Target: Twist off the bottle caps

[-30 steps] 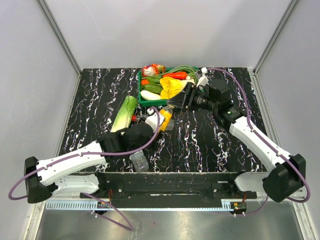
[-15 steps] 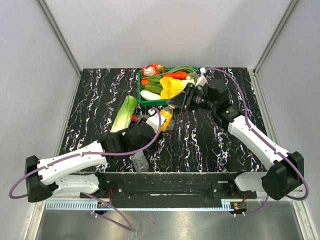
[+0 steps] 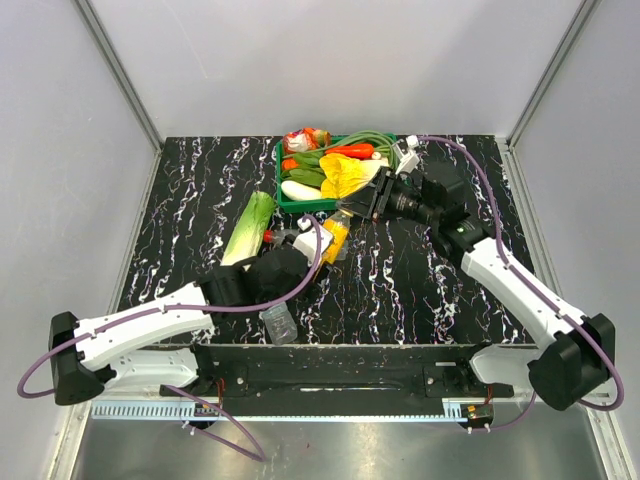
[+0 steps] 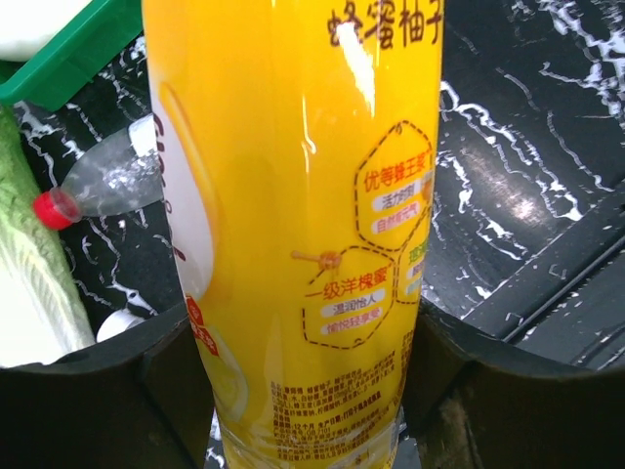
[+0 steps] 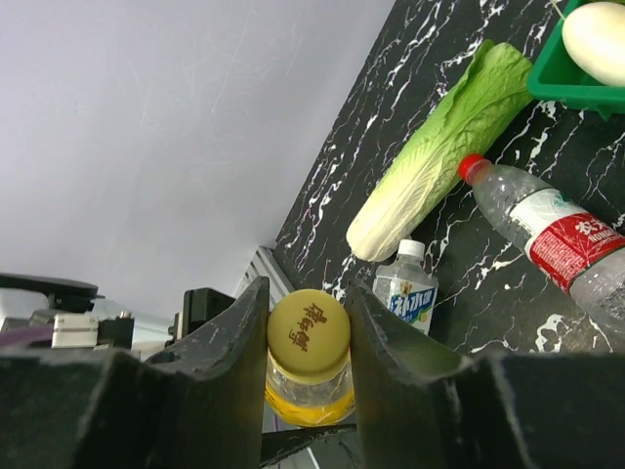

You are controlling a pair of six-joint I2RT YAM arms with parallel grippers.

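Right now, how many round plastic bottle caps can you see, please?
3. The yellow cap is clamped in the right gripper; the red cap is on the clear bottle lying beside the cabbage; the white cap tops the small blue-labelled bottle nearby. Others may be hidden.

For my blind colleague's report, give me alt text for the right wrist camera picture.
The right gripper is closed on the yellow cap of a yellow bottle. Behind, on the black table, sit a cabbage, a red-capped clear bottle and a small white-capped bottle.

Lower centre: yellow cap on yellow bottle, clamped by right end effector. Right, on tabletop: cabbage, red-capped bottle, white-capped bottle.
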